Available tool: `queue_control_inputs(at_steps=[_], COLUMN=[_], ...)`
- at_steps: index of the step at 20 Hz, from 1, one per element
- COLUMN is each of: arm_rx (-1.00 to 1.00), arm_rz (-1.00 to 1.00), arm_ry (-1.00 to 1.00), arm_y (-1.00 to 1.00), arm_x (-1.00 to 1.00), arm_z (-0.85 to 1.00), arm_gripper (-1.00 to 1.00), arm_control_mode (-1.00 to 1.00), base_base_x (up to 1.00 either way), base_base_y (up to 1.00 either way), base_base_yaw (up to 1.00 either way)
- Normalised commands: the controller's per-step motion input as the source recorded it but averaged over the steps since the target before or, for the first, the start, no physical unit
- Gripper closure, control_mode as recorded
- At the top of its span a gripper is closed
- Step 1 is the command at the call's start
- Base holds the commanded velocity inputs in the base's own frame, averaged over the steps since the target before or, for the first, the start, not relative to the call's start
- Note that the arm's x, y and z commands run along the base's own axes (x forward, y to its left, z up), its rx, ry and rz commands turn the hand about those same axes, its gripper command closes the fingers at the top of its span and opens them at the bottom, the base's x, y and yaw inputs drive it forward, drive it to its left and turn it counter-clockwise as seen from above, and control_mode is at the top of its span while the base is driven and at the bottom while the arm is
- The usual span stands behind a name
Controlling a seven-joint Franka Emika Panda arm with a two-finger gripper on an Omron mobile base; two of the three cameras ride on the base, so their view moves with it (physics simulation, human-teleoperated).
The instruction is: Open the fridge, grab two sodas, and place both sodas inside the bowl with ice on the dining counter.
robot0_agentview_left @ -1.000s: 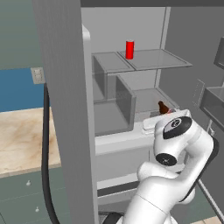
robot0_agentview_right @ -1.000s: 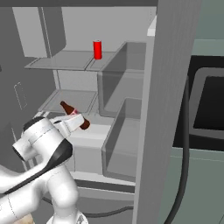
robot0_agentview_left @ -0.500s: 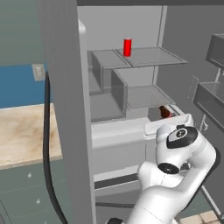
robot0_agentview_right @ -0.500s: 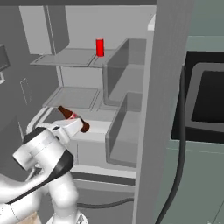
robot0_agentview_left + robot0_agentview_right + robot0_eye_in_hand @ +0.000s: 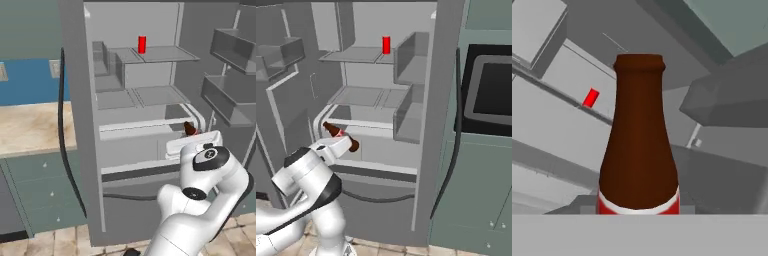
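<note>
Hand view put the brown bottle (image 5: 639, 145) right before me, its body pinched in my claw (image 5: 345, 141), lying tilted just outside the open fridge (image 5: 428, 100). I judged it glass: rigid, slick, breakable, fairly weighty, best taken round the labelled body, not the narrow neck. Close by, the door bins (image 5: 226, 100) crowded my way out. Farther in, the red can (image 5: 142, 44) stood upright on the top shelf (image 5: 165, 54), well apart.
</note>
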Motion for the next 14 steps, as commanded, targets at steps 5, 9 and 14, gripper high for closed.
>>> queue_control_inputs(at_steps=[5,9,14], arm_rx=[0.00,0.00,0.00], arm_rz=[0.00,0.00,0.00], arm_ry=[0.00,0.00,0.00], arm_y=[0.00,0.00,0.00], arm_x=[0.00,0.00,0.00], arm_z=[0.00,0.00,0.00], arm_gripper=[1.00,1.00,1.00], arm_control_mode=[1.00,1.00,1.00], base_base_x=[-0.81,-0.67,-0.57], base_base_y=[0.08,0.02,0.01], base_base_yaw=[0.31,0.38,0.41])
